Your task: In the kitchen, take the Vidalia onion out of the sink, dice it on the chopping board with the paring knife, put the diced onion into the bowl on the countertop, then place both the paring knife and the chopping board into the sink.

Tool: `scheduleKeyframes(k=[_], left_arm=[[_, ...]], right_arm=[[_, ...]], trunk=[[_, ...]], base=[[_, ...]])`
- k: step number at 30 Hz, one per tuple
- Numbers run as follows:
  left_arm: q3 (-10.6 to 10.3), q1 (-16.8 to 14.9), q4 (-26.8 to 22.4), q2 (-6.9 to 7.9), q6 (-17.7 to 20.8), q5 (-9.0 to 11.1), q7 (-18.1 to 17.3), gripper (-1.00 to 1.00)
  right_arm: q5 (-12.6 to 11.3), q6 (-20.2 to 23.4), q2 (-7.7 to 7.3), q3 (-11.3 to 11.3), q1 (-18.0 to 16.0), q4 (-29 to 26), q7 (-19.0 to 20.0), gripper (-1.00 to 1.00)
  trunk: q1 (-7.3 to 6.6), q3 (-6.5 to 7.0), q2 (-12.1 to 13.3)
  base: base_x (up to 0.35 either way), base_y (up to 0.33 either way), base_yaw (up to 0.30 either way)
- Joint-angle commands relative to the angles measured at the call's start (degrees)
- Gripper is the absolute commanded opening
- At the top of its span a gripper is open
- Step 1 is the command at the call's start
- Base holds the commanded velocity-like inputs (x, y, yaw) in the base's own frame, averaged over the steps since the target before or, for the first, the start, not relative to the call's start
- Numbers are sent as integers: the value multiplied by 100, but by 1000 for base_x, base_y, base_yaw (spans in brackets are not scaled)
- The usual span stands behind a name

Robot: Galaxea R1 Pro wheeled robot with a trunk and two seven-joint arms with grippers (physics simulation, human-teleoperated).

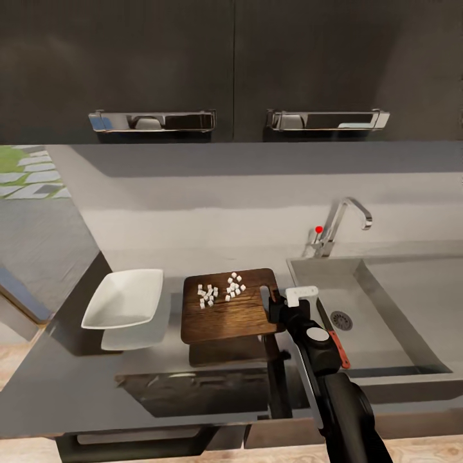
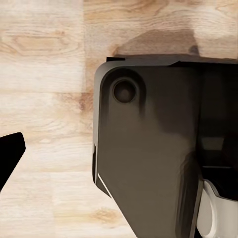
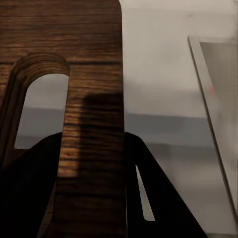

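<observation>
Gripping the chopping board (image 1: pixel 222 315) at its slotted end, the right gripper (image 1: pixel 278 313) is closed on it; one brown wooden board is held lifted above the countertop (image 1: pixel 71 379). Roughly twenty white onion dice (image 1: pixel 220 290) are scattered on it. One white bowl (image 1: pixel 125 299) sits beside; one paring knife (image 1: pixel 333 334) lies in the sink (image 1: pixel 411 308). Left gripper is open and empty.

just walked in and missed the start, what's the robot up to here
The robot's right hand is closed on the slotted end of the chopping board, which looks lifted slightly off the countertop, judging by the shadow beneath it. White diced onion pieces still sit on the board, and the white bowl beside it is empty. The paring knife already lies in the sink. The dice probably go into the bowl next.
</observation>
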Motion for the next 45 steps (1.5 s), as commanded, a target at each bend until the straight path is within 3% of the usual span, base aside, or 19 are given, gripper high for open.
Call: scheduleKeyframes(k=[1, 21, 35, 45], left_arm=[[-43, -4, 5, 4, -19, 59, -17, 100], [-43, -4, 5, 4, -19, 59, -13, 100], [-43, -4, 5, 4, -19, 59, -15, 100], [-43, -4, 5, 4, -19, 59, -16, 100]], right_arm=[[24, 35, 0, 8, -3, -6, -17, -100], [24, 35, 0, 8, -4, -6, -17, -100], [24, 36, 0, 8, -1, -6, -17, -100], [24, 35, 0, 8, -5, -6, -17, -100]], trunk=[[3, -1, -10], [3, 180, -10], [3, 307, -10], [3, 398, -10]], base=[[0, 0, 0], [0, 5, 0], [0, 211, 0], [0, 37, 0]])
